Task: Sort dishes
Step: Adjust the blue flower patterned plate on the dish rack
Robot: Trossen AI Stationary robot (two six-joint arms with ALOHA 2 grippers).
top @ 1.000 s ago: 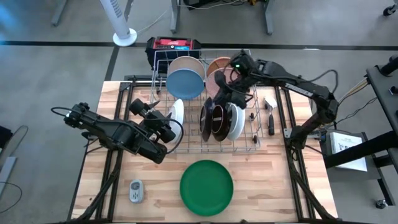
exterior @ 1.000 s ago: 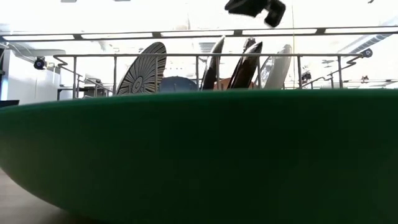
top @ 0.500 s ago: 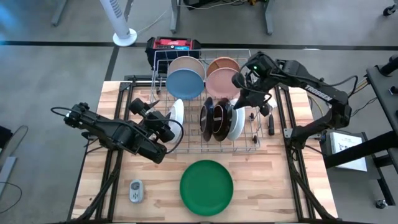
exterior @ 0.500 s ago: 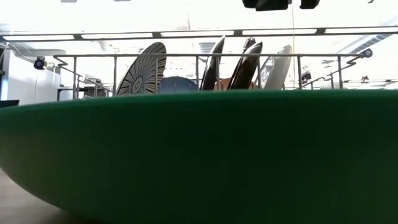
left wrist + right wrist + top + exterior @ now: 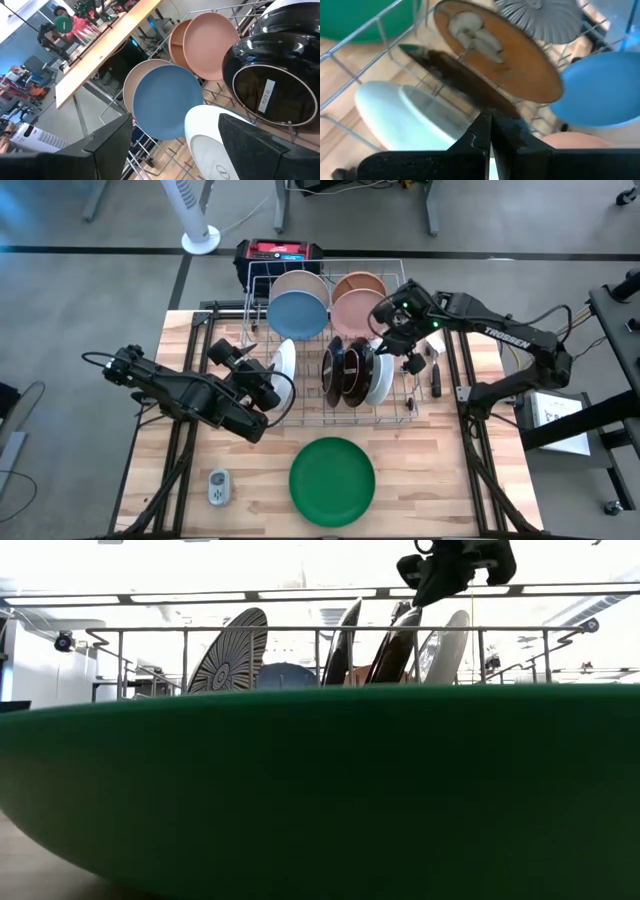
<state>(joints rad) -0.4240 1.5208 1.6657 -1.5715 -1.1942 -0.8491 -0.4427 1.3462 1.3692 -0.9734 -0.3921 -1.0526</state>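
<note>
A grey floor [image 5: 90, 290] surrounds the pale wooden tabletop [image 5: 440, 470], with a white fan stand [image 5: 195, 220] and a black-and-red case [image 5: 278, 255] beyond its far edge. In the left wrist view, a long wooden bench [image 5: 100, 47] runs across the room behind.

The wire rack [image 5: 330, 345] fills the tabletop's far middle. At its back stand a blue plate [image 5: 298, 317] in front of a cream one [image 5: 300, 283], and a pink plate [image 5: 352, 315] in front of a tan one [image 5: 358, 282]. Nearer the front, a striped plate [image 5: 285, 360] stands on edge at the left, then two dark brown plates [image 5: 340, 372] and a white plate [image 5: 379, 376] at the right. The large green plate [image 5: 332, 481] lies flat on the tabletop in front of the rack, well apart from both arms. A small grey gadget [image 5: 218, 486] lies to its left.

The right pincer [image 5: 392, 340] hangs over the rack's right part, just above the dark brown and white plates, its fingers [image 5: 487, 132] pressed together on nothing. The left pincer [image 5: 262, 385] waits at the rack's left edge beside the striped plate, fingers [image 5: 112, 142] spread wide and empty.
</note>
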